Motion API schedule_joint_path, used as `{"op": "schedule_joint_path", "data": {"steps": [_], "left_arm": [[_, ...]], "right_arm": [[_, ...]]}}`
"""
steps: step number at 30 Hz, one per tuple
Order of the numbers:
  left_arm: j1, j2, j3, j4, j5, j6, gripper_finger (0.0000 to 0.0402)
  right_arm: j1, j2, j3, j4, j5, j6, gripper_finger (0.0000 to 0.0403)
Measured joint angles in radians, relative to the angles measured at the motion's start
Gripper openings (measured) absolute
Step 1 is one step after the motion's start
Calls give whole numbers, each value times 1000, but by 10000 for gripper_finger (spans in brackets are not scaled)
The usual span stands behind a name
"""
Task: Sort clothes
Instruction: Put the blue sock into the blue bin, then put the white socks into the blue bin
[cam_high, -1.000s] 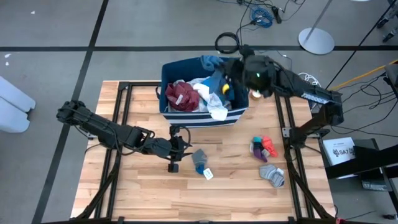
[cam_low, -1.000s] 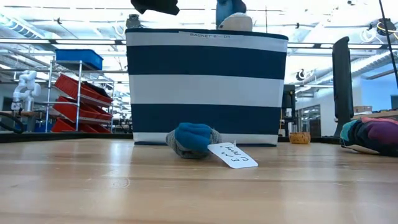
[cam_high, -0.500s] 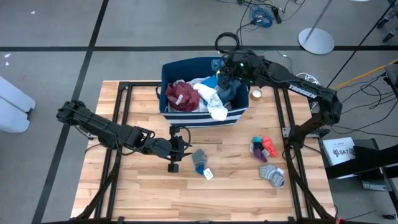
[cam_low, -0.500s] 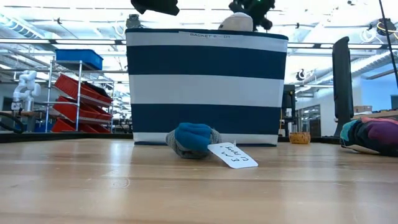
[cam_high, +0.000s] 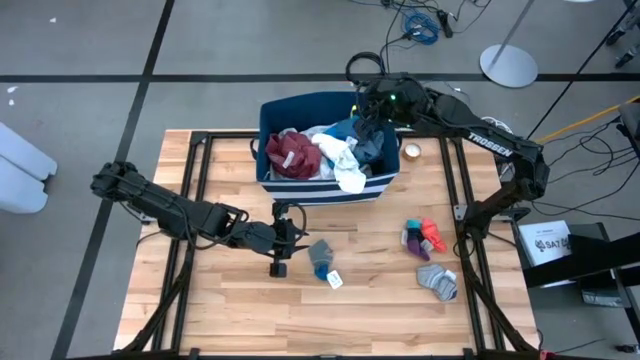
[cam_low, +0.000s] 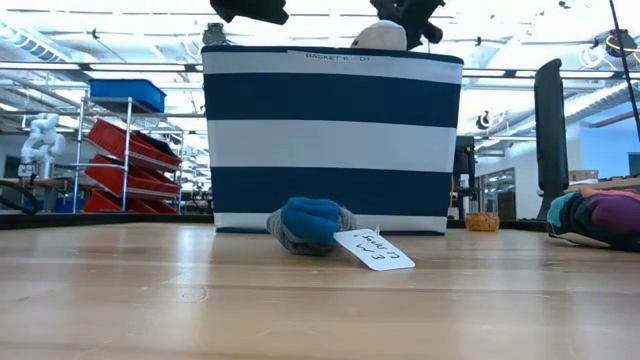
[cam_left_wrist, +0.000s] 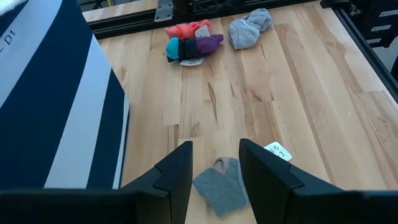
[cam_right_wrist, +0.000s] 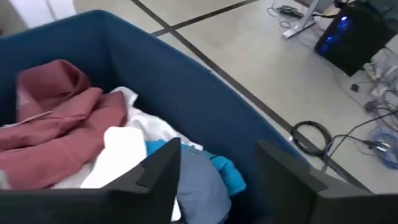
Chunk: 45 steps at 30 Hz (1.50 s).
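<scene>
Right claw (cam_right_wrist: 214, 180) open over bin (cam_high: 290, 108), holding no clothes (cam_high: 330, 152).

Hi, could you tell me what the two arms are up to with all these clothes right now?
The right gripper hangs open over the striped bin's far right corner, above a blue-grey garment lying beside the maroon and white pieces. The left gripper waits open, well above the table, just left of a grey-and-blue sock. Two more sock bundles lie to the right.
</scene>
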Motion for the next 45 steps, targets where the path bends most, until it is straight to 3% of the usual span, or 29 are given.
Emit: {"op": "schedule_joint_path", "data": {"steps": [3,6,12,14,18,21,30,39,45], "left_arm": [[0,0,0,0,0,0,141],[0,0,0,0,0,0,141],[0,0,0,-3,0,0,141],[0,0,0,-3,0,0,141],[0,0,0,-2,0,-1,141],[0,0,0,-2,0,-18,141],[0,0,0,-9,0,-18,141],[0,0,0,-9,0,-24,141],[0,0,0,-9,0,-24,141]], "right_arm": [[9,0,37,-62,-29,6,210],[26,-1,82,-171,-125,-1,223],[110,-2,98,-405,-548,-1,221],[177,-6,82,-419,-584,18,217],[331,-3,47,-413,-482,27,213],[444,-4,19,-385,-343,27,213],[731,-4,-84,-311,311,-36,212],[755,-3,-257,-57,426,-111,212],[744,-3,-280,51,527,-206,212]]}}
